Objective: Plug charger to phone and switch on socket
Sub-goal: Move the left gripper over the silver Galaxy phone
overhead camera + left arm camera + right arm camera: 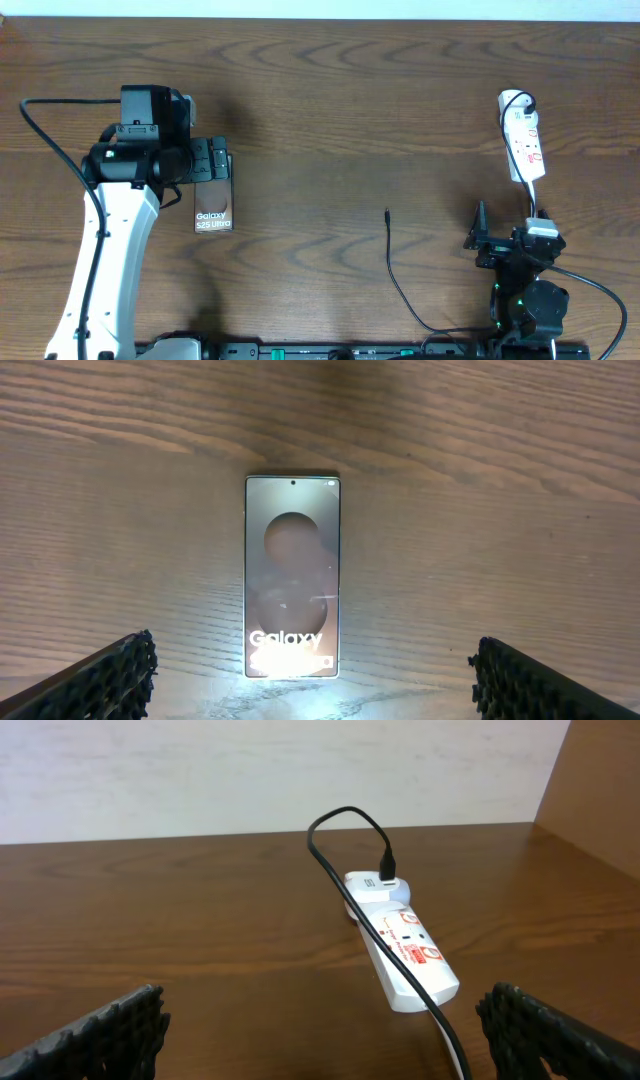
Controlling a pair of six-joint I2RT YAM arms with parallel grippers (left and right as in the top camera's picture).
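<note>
Fingers (110, 675) of the left gripper (315, 670) stand wide apart, one at each lower corner of the left wrist view, and grasp nothing. The phone (292, 575) lies flat on the wooden table (520, 480) between and beyond them, clear of both, its "Galaxy" lettering at the end nearest the gripper. Fingers (540, 1025) of the right gripper (325, 1030) are likewise spread wide and empty, facing the socket (405, 950), which lies on the table ahead of them, untouched. A black cable is plugged in at the socket's far end and loops back toward the gripper. Overhead view: phone at the left, socket at the far right, and the charger (392, 265) between them, its connector tip lying free on the wood, well apart from the phone.
</note>
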